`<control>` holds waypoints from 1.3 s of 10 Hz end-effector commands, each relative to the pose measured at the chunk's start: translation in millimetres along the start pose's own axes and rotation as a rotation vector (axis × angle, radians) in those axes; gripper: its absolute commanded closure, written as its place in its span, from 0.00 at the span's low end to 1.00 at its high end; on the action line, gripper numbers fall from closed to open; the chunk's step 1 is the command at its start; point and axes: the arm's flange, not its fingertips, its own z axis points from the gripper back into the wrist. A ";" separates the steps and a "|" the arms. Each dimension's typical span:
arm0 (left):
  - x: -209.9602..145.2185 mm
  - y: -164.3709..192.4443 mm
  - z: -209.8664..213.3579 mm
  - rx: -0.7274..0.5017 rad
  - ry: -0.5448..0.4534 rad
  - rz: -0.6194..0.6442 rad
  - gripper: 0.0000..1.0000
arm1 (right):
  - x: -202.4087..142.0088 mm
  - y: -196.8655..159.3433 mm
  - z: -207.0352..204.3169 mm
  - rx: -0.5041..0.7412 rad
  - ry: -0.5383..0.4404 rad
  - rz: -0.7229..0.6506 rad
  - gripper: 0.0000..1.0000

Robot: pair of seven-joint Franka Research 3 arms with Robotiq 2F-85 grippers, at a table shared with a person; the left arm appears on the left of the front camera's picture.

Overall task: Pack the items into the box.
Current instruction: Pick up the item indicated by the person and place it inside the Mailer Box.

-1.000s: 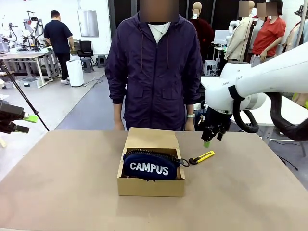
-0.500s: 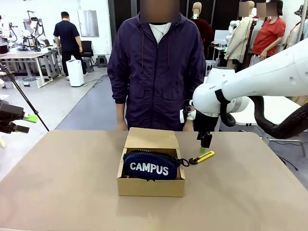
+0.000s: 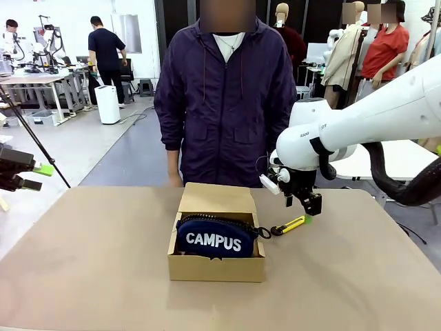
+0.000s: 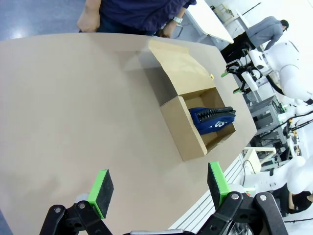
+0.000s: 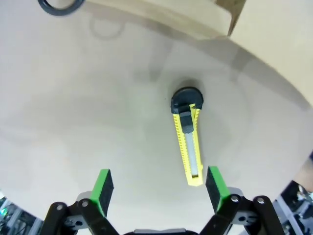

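The brown cardboard box (image 3: 216,266) sits mid-table with its flap lid open toward the person. Inside it lies the navy "CAMPUS" pouch (image 3: 214,238), also seen in the left wrist view as the pouch (image 4: 213,118) in the box (image 4: 182,128). The yellow-and-black utility knife (image 3: 290,225) lies on the table just right of the box. My right gripper (image 3: 309,207) hangs open just above it; in the right wrist view the knife (image 5: 188,150) lies between and ahead of the green pads (image 5: 103,185). My left gripper (image 4: 160,188) is open, high above the table. The stapler is out of view.
A person in a dark jacket stands at the far edge of the table (image 3: 89,262) behind the box, hands low. The pouch's black ring pull (image 3: 262,232) hangs over the box's right wall. Bare tabletop surrounds the box on the left and front.
My right arm stayed over the knife and turned its wrist. The knife, box and pouch have stayed put.
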 end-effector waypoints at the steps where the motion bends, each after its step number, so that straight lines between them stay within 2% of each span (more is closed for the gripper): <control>1: 0.0 -0.8 2.5 -0.004 0.007 0.008 0.00 | 10.6 -1.3 -2.3 0.002 -0.032 0.001 0.00; 3: 0.0 -0.8 2.5 -0.004 0.007 0.008 0.00 | 1.7 -6.8 -8.1 0.008 0.027 -0.020 0.00; 5: 0.0 -0.8 2.5 -0.004 0.007 0.008 0.00 | -4.9 -20.6 -36.7 0.017 0.048 -0.053 0.00; 7: 0.0 -0.8 2.5 -0.004 0.007 0.008 0.00 | -8.7 -26.5 -52.9 -0.035 0.040 -0.050 0.00; 13: 0.0 -0.8 2.5 -0.004 0.007 0.008 0.00 | -7.0 -38.4 -68.9 -0.005 0.017 -0.025 0.00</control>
